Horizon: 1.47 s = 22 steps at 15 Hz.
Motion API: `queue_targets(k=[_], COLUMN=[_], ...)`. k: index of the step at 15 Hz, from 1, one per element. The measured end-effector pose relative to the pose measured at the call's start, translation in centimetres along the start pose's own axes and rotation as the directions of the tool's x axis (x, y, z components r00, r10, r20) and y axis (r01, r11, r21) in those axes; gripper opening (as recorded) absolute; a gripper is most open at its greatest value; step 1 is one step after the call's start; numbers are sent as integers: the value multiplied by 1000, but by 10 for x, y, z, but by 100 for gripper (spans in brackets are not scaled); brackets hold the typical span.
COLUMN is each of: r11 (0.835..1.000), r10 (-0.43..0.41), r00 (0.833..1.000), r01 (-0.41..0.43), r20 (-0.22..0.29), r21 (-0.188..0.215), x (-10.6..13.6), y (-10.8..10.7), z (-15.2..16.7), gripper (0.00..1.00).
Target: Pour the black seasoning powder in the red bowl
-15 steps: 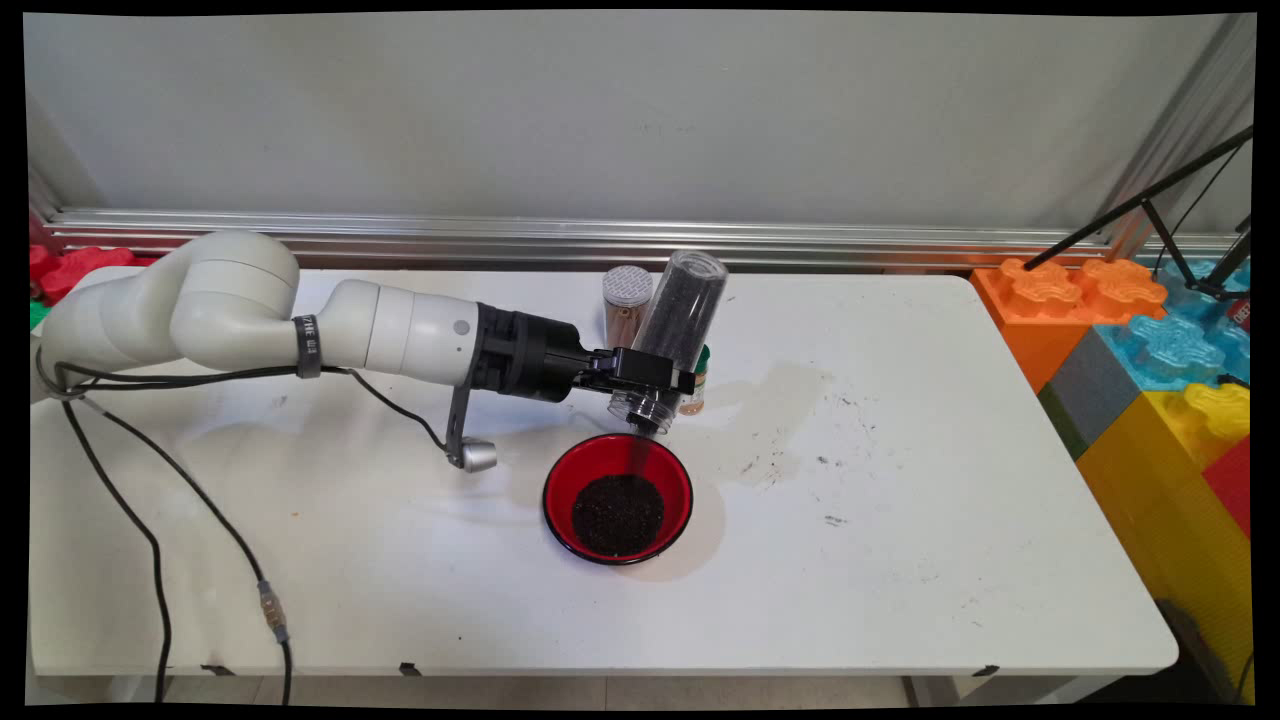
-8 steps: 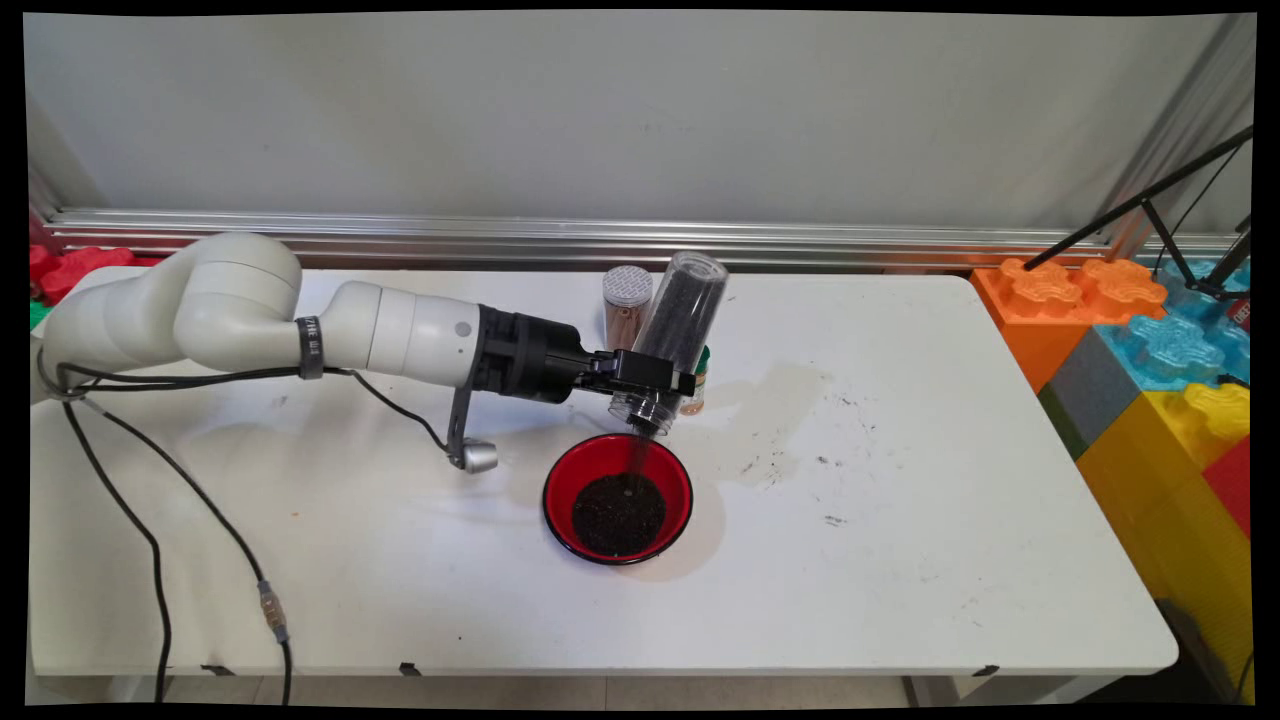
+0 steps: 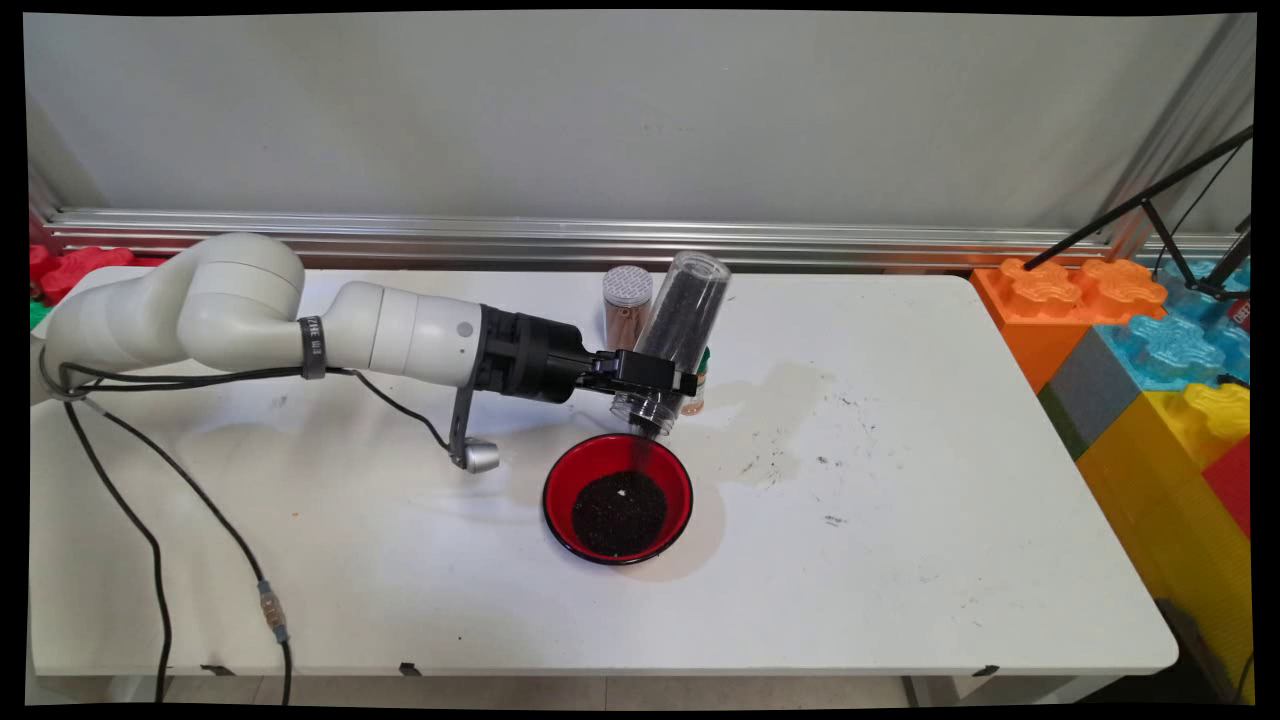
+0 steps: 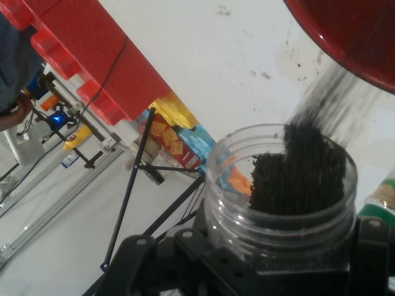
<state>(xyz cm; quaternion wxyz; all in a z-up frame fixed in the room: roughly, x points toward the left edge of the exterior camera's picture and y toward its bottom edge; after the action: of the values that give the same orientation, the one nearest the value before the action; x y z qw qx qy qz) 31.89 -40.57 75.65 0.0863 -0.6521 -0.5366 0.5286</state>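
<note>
Just behind the gripper stands a brown spice jar with a silver perforated lid, and right at its far side a small green-capped bottle peeks out. Beyond the gripper to the right, a pale brownish stain and scattered dark specks mark the white table. Well off past the table's right end sit big orange, blue and yellow toy blocks under black tripod legs.
</note>
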Motion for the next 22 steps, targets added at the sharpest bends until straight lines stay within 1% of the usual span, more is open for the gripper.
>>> queue_targets(k=[9,22], r11=[1000,1000], r10=[10,19], r00=[1000,1000], r01=[-10,-19], r20=[1,-8], r21=[3,9], x=[-1,2], y=[2,5], z=[0,0], gripper=[0,0])
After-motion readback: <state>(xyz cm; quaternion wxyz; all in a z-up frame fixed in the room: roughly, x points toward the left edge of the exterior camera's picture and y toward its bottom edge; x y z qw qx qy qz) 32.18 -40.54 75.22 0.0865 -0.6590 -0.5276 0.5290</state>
